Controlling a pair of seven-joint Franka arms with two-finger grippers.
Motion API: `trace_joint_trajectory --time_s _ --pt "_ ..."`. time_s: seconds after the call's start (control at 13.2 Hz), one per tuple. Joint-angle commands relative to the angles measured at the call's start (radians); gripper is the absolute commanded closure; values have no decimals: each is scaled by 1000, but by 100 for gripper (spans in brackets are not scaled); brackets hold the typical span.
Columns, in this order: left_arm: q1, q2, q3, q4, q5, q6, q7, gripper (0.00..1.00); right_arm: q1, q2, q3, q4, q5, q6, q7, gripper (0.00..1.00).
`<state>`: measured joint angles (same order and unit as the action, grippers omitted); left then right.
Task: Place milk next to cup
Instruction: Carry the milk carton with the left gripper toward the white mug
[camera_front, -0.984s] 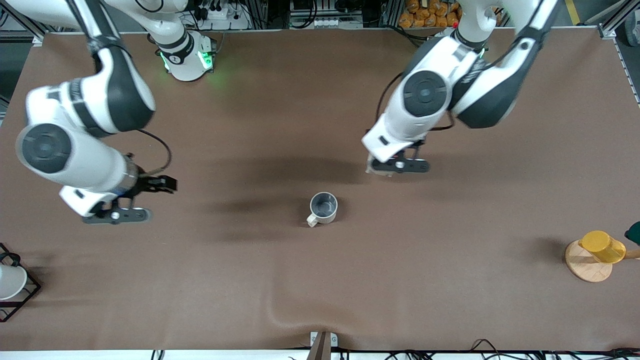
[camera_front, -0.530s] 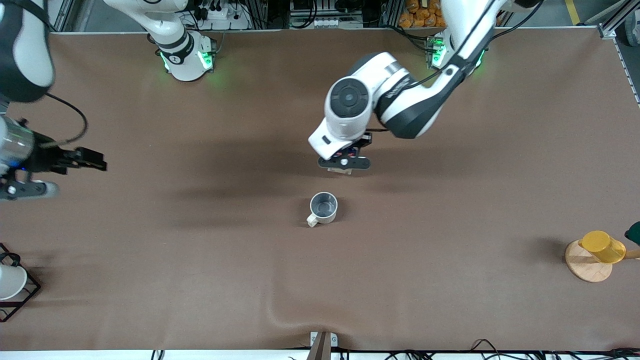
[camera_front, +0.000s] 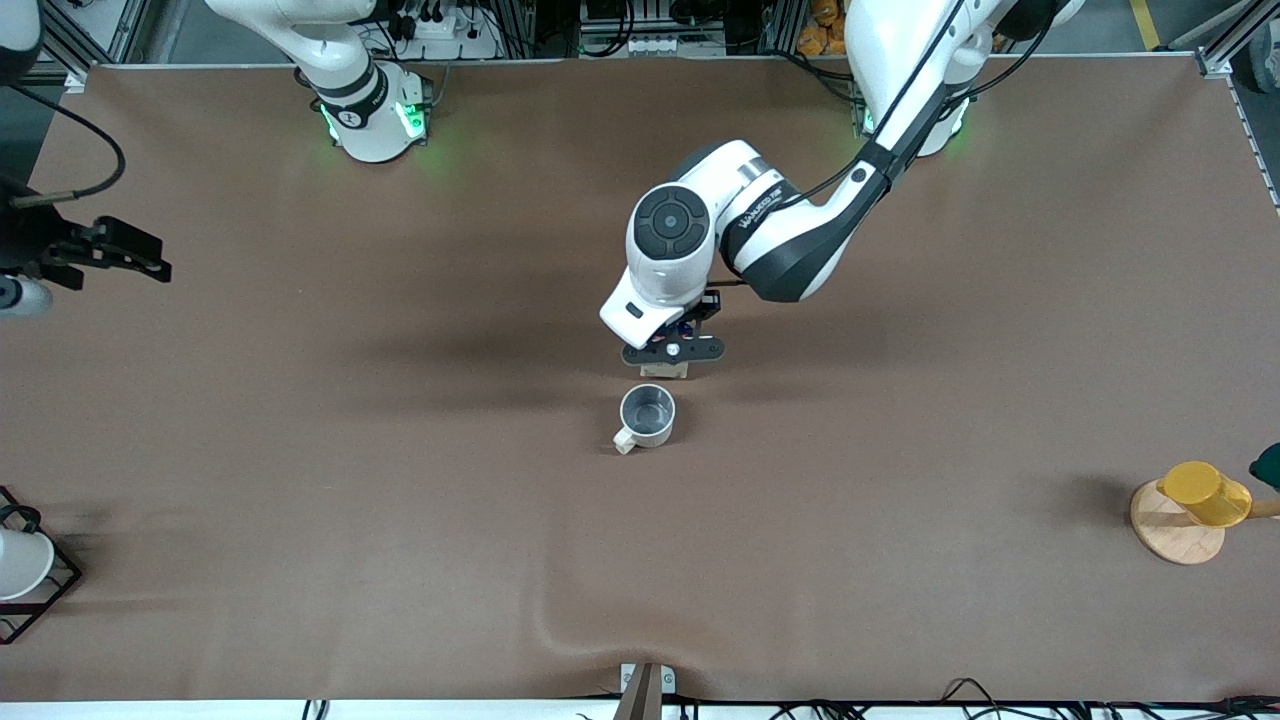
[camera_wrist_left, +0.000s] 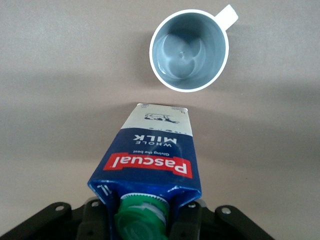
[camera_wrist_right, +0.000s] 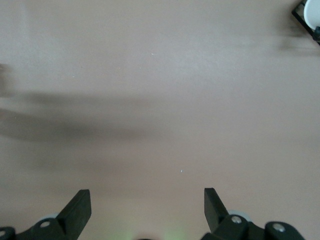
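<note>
The milk (camera_wrist_left: 150, 155), a dark-blue carton with a green cap and a red label band, hangs upright in my left gripper (camera_wrist_left: 142, 216), whose fingers are shut on its top at either side of the cap. In the front view only its pale base (camera_front: 668, 371) shows under the left gripper (camera_front: 672, 352). The cream-white cup (camera_front: 647, 415) with a grey inside stands on the brown table just nearer to the front camera than the carton; a narrow gap separates the cup (camera_wrist_left: 189, 51) from the carton's base. My right gripper (camera_front: 105, 252) waits open over the right arm's end of the table, and the right wrist view shows nothing in the right gripper (camera_wrist_right: 146, 202).
A yellow cup (camera_front: 1203, 493) on a wooden disc stands near the left arm's end of the table. A white cup in a black wire rack (camera_front: 22, 560) sits at the right arm's end. The tablecloth has a raised fold (camera_front: 560, 625) near the front edge.
My left arm has carried the milk toward the right arm's end of the table and close beside the cup. My right arm has drawn back to the table's edge at its own end.
</note>
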<state>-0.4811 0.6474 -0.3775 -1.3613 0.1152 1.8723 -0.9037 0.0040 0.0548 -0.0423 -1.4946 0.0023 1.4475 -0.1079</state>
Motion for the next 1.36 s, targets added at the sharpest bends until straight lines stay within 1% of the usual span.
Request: trace_joint_trajectory --time_s 0.0,0.15,0.38,0.53,0.83,0.98,1.06,1.14,1.29 --pt "-13 46 8 57 -5 2 -26 58 24 -53 -37 4 12 -33 -12 0" --pt "-20 47 8 65 -5 2 -35 58 1 -64 -33 2 12 -32 -24 0" --pt "-30 51 11 67 -5 13 -37 58 10 -64 -34 5 12 -24 -33 0" --pt "-37 58 19 65 -5 13 -38 57 8 -62 -34 7 12 -4 -84 0" --pt "-47 69 28 67 -5 16 -61 57 5 -64 -33 16 25 -4 -79 0" --pt "-47 69 35 67 -5 18 -67 54 4 -61 -34 7 24 -9 -78 0" --pt "-48 69 35 67 -5 18 -76 42 4 -59 -34 4 22 -10 -75 0" --pt "-48 69 37 67 -5 28 -89 33 2 -58 -34 4 22 -10 -32 0" --pt "-47 67 37 67 -5 34 -89 18 10 -53 -33 5 24 -6 60 0"
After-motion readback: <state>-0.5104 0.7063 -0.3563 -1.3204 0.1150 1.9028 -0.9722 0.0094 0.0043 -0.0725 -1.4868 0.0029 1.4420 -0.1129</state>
